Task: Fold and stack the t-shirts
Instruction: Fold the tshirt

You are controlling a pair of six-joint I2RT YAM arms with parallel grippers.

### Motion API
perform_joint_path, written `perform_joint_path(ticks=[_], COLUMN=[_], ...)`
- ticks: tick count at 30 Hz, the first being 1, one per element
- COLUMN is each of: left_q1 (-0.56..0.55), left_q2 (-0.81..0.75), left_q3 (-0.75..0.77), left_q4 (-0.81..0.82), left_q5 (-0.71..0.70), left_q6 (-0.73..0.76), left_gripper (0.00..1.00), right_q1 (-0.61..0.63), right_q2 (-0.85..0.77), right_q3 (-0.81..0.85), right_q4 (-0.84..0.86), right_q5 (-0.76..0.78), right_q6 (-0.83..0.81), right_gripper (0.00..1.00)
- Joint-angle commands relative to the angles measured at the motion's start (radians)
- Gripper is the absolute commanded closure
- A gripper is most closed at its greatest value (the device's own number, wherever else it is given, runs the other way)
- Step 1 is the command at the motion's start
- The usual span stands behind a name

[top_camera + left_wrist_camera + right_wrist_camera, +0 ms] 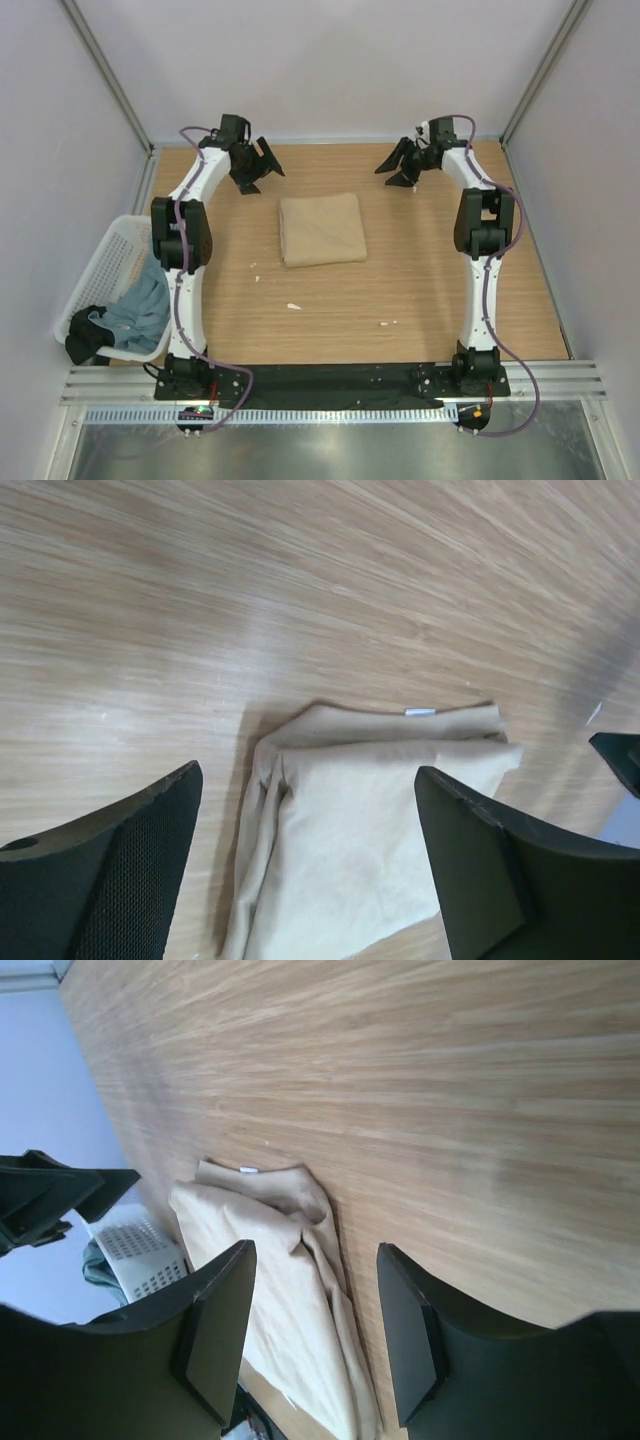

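While the folded tan-beige t-shirt lies mid-table, the left gripper is held wide, the right gripper narrower, both empty beyond it; the grey-blue cloth t-shirt is bunched in the white mesh basket, nearest the left arm.

table top reads as wood, pale oak grain, smooth with a soft satin sheen. on it the tan t-shirt: soft matt cloth, limp at the folds. over to the basket, white plastic mesh, slightly glossy. inside it the grey-blue t-shirt, matt crumpled cloth, and a dark cloth beside it. left gripper: matt black plastic, one pad finely meshed, rough-looking. right gripper: same black, smoother, with a faint sheen. arms: glossy white shells, matt black joints. at the near edge, a ribbed bare-metal rail, then a brushed metal sheet.
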Motion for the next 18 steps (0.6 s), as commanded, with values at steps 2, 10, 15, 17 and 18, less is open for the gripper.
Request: perform_joint_path(ticks=[2, 10, 15, 17, 18], left_q1=[-0.014, -0.073, -0.102, -0.102, -0.102], left_q2=[-0.194, -0.311, -0.279, -0.31, -0.325], left_q3=[-0.045, -0.336, -0.345, -0.355, -0.371], left_q4=[0.027, 0.231, 0.238, 0.246, 0.247], left_q5=[-0.038, 0.101, 0.042, 0.044, 0.042], left_q6=[0.087, 0.113, 0.181, 0.181, 0.178], left_gripper=[0.16, 0.24, 0.2, 0.22, 0.23], right_q1=[0.048, 0.102, 0.131, 0.133, 0.131], right_q2=[-0.185, -0.254, -0.19, -0.15, -0.136], right_q3=[-0.088, -0.292, -0.225, -0.19, -0.168], right_q4=[0.009, 0.153, 0.089, 0.039, 0.01], right_q5=[-0.009, 0.01, 0.04, 0.074, 0.076], right_q6=[-0.102, -0.194, -0.342, -0.439, -0.462], right_gripper=[0.42, 0.24, 0.24, 0.23, 0.22])
